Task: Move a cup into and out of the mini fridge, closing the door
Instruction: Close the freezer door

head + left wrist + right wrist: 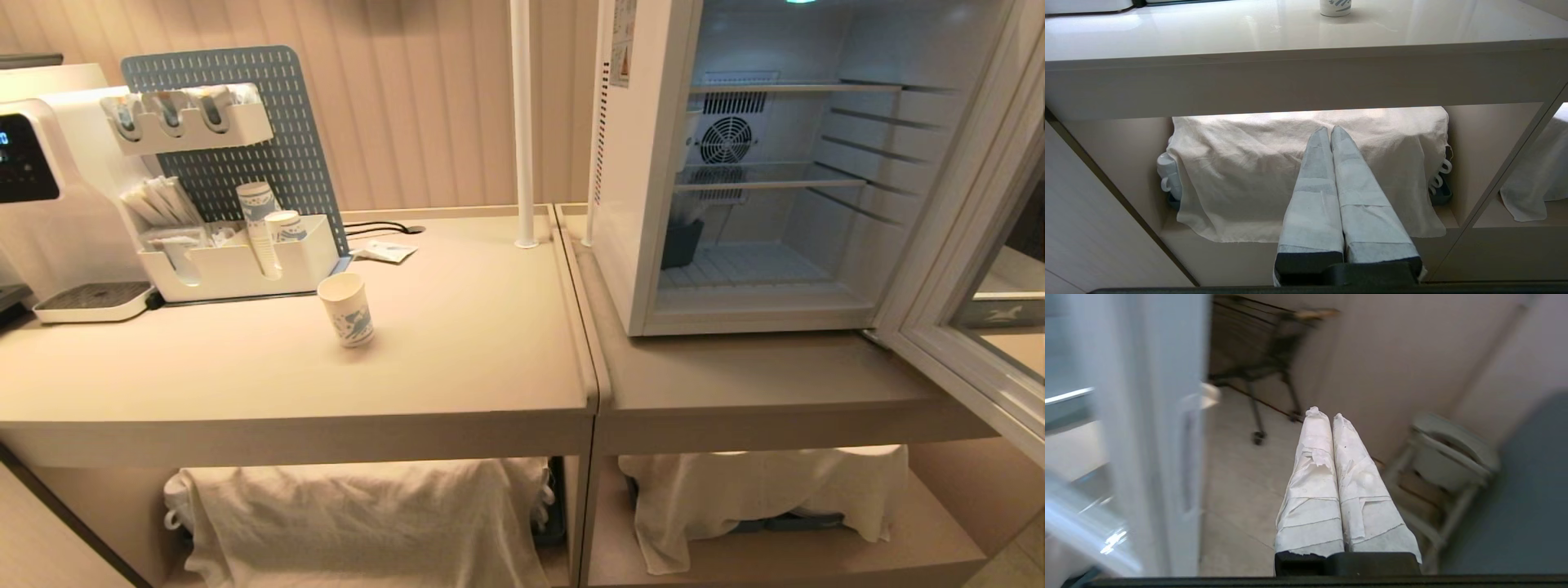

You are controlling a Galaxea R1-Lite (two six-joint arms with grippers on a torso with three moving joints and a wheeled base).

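R gripper [1329,418]: fingers pressed together, nothing held. I've got it out past the free edge of the door [1167,428], pointing at floor and wall, not touching the door. Wrist view is smeared, so detail is poor.
L gripper [1329,132]: also together, empty. Parked low in front of the counter, aimed at the under-shelf w/ a cloth [1306,175] draped over mugs.
Door: swung wide open at far right of head view [955,343], clear pane w/ pale frame.
Mini fridge [645,204]: on the right counter section, interior lit, wire shelves bare, round fan on rear wall, small dark bin at bottom left. No cup inside that I can see.
Cup [347,309]: upright on the left counter [457,327], well apart from the fridge, just in front of the organiser tray [237,269] holding the nested cup stacks. Its base also shows at the counter edge in L wrist view [1335,7].
Progress: door open = done, by my read. Left: pick cup, place in fridge, take it out, shut door. Early stage imo.
Next: R arm must come back across to the cup; L is nearer but idle.
Labels: warning sticker on fridge side wall [622,45], text too small to read. Dispenser [33,163] screen shows lit digits, unreadable. No brand legible.
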